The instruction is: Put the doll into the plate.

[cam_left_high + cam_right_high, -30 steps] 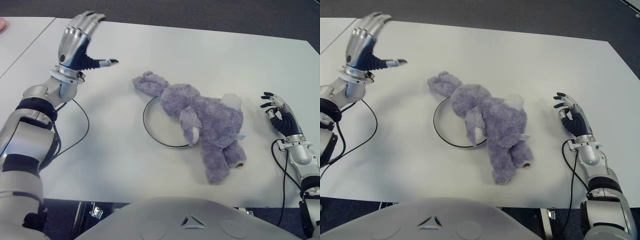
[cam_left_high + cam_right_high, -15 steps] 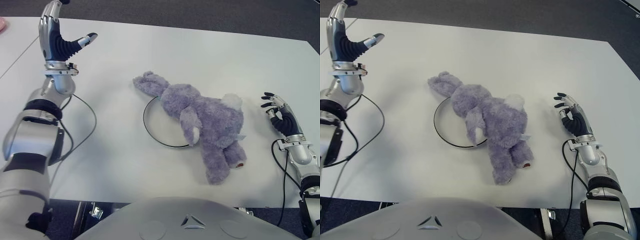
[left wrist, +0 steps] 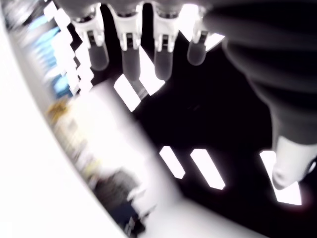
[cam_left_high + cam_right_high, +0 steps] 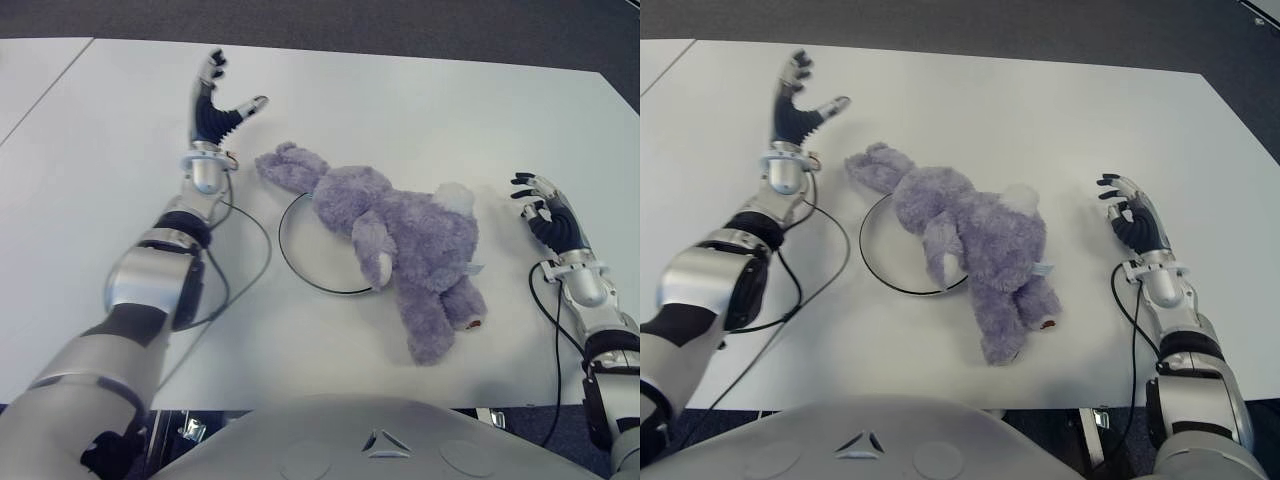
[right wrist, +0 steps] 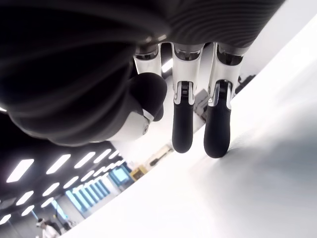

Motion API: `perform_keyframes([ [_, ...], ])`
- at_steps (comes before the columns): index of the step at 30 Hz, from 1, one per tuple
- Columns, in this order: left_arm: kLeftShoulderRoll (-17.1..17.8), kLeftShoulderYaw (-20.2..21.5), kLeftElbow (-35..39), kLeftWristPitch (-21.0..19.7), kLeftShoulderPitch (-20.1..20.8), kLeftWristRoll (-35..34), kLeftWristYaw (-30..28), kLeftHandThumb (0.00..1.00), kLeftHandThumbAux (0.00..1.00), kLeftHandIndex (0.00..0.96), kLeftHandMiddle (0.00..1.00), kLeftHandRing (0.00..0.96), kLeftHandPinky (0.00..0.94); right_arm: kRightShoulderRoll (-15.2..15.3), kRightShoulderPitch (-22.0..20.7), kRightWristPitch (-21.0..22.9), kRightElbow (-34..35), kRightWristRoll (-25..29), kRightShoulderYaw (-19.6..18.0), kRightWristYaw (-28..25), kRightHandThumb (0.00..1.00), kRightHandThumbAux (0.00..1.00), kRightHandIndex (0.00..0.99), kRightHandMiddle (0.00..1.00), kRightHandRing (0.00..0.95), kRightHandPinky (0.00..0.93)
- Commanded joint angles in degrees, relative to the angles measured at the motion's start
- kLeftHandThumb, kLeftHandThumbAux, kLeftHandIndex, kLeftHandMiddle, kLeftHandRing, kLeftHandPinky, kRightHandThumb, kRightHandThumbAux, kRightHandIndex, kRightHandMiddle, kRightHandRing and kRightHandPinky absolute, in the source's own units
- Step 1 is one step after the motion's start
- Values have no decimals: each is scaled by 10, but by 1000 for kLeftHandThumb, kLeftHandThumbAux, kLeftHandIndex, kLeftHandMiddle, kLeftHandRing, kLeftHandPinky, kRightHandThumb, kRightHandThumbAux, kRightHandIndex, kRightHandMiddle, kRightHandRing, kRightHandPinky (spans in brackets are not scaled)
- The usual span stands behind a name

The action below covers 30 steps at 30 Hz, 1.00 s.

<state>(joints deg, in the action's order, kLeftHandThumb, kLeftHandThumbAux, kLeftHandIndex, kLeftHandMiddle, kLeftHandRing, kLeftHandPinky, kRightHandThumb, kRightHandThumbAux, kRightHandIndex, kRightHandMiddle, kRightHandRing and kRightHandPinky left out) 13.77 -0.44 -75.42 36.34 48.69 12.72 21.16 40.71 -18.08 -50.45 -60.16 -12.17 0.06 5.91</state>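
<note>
White table – doll across plate; left hand and right hand both spread, empty.

Large indoor hall, likely a lab: ceiling light strips, white table on dark floor.
</note>
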Motion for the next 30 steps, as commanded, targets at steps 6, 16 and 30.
perform_keyframes([
  [6,-89,70,-28,-179,-12,-77,-116,0,677,65,113,117,117,-202,-46,131,-108,17,17,-58,1000,750,162,136,225,397],
  [16,-107,126,-27,-207,-21,-117,-130,0,689,50,80,84,78,-245,-90,210,-127,76,-43,-87,417,936,92,82,97,128],
  [30,-128,214,-24,-165,-83,-175,-134,0,630,41,91,89,93,-251,-103,221,-143,119,-94,-132,162,862,74,62,66,123],
])
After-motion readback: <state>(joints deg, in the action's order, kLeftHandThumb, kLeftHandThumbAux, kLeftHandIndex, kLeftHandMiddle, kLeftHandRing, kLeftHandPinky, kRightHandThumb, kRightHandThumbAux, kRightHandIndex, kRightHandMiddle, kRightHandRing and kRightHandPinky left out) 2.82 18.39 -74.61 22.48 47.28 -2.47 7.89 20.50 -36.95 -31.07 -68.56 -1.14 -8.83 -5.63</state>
